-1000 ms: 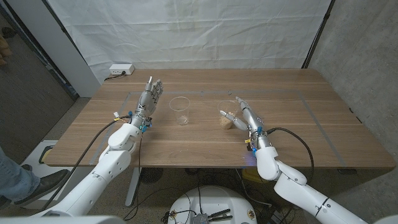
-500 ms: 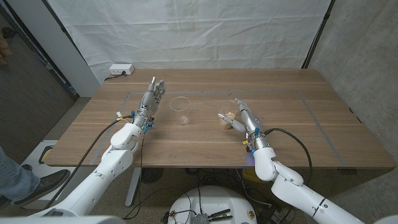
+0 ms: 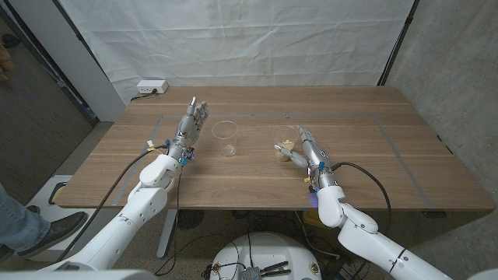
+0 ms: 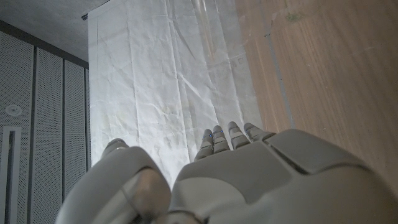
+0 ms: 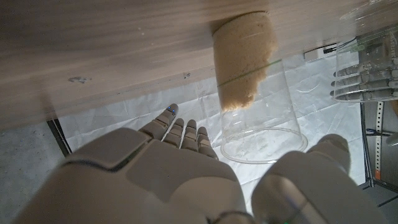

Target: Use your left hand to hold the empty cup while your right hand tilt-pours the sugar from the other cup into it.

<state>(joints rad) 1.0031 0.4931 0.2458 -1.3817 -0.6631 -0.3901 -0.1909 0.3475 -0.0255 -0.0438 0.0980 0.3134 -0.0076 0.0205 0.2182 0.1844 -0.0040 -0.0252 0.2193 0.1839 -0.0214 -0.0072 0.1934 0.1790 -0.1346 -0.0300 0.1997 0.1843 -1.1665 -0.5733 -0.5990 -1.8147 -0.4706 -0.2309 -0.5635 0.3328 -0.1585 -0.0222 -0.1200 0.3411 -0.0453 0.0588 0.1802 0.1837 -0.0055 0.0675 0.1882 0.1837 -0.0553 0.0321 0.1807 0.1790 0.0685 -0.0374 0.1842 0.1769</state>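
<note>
Two clear cups stand on the worktop [image 3: 366, 167] just left and right of the frame's centre in the head view: the empty cup [image 3: 224, 138] and the sugar cup [image 3: 285, 142], the latter with a plug of pale brown sugar in its bottom. Over the last second the left hand has crept right and the right hand has sunk a little, and neither has taken hold. The left hand [image 3: 191, 123] has slid toward the empty cup and now stands to its left, fingers spread and pointing away from the robot, near the cup but with bare wood between them. The right hand [image 3: 305, 147] has closed in on the sugar cup from the right; its fingers are apart, and in the right wrist view the sugar cup [image 5: 252, 84] sits framed between the fingers [image 5: 180, 132] and the thumb, with no contact plain to see. Both cups stand upright where they were a second ago. By my reading the task is at the reach stage: each hand needs to wrap its cup before any tilt, and the right looks closer to doing so.
</note>
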